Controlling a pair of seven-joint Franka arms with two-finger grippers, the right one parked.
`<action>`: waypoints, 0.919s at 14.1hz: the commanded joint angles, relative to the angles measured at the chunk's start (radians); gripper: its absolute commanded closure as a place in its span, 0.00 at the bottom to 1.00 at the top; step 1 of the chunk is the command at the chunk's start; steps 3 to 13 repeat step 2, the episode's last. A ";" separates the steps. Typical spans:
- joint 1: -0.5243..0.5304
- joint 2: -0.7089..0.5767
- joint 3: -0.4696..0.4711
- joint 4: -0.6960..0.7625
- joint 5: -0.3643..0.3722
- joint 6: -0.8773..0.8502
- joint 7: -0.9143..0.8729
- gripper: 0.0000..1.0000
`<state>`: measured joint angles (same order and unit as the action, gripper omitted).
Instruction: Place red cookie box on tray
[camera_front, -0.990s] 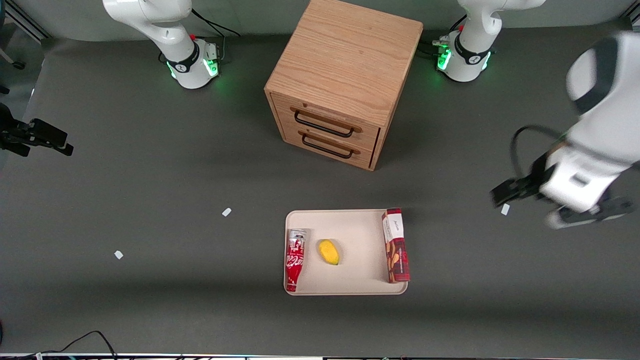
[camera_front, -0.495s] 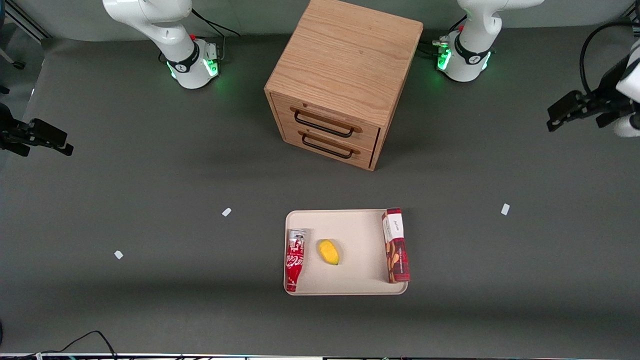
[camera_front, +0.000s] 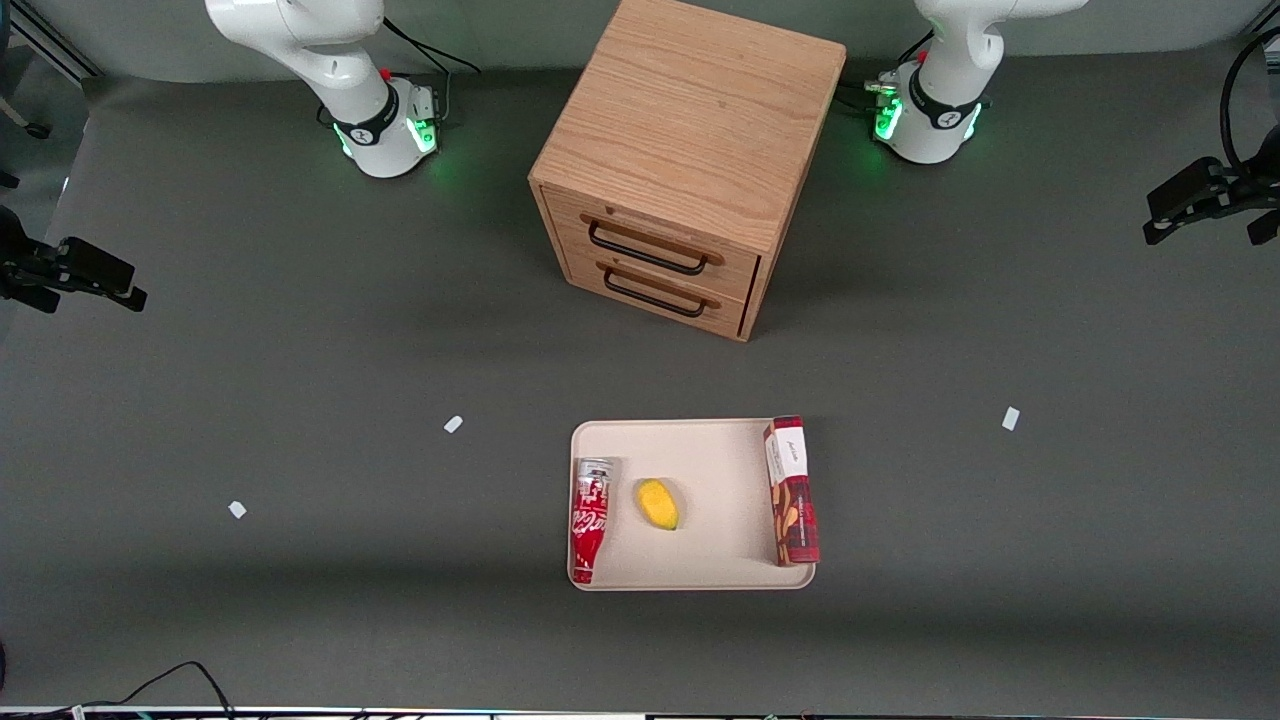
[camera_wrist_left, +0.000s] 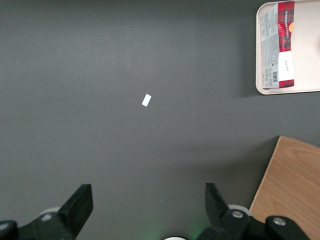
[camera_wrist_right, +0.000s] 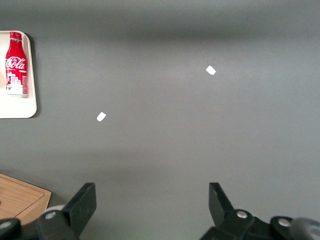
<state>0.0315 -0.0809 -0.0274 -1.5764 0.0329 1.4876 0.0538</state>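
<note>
The red cookie box (camera_front: 792, 491) (camera_wrist_left: 279, 45) lies flat on the beige tray (camera_front: 700, 450) (camera_wrist_left: 290, 90), along the tray's edge toward the working arm's end. My gripper (camera_front: 1200, 205) (camera_wrist_left: 149, 200) hangs high above bare mat at the working arm's end of the table, well away from the tray and farther from the front camera. Its fingers (camera_wrist_left: 80, 202) stand wide apart with nothing between them.
A red-and-white soda bottle (camera_front: 590, 518) (camera_wrist_right: 15, 64) and a yellow fruit (camera_front: 658, 503) also lie on the tray. A wooden two-drawer cabinet (camera_front: 685, 165) stands mid-table, farther from the camera. Small white tags (camera_front: 1010, 418) (camera_front: 453, 424) dot the mat.
My gripper has risen and swung away from the tray toward the working arm's end of the table. The box, bottle and fruit have not moved.
</note>
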 joint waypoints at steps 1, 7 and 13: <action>-0.009 -0.010 -0.002 -0.019 0.024 0.025 0.012 0.00; -0.012 -0.008 -0.002 -0.025 0.024 0.037 0.011 0.00; -0.012 -0.008 -0.002 -0.025 0.024 0.037 0.011 0.00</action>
